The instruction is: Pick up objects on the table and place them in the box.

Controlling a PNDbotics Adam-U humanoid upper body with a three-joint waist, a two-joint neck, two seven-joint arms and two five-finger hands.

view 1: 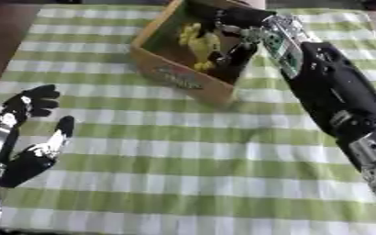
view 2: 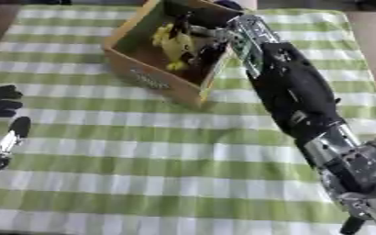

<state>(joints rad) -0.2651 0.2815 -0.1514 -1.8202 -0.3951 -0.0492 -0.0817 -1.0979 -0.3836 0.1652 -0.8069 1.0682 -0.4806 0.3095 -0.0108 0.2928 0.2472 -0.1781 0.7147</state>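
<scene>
our right robot hand [view 1: 238, 34] reaches into the brown cardboard box [view 1: 171, 73] near the bench's [view 1: 183, 160] far edge, open over a yellow toy [view 1: 199, 43] inside; left robot hand [view 1: 30, 133] rests released at the left edge.

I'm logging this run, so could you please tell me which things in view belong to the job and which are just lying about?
Part of the job:
- cardboard box, far on the table
- yellow object inside the box
- right robot hand, reaching into the box over the yellow object

Just there:
- green-and-white checked tablecloth
- left robot hand, idle and open at the left edge
</scene>
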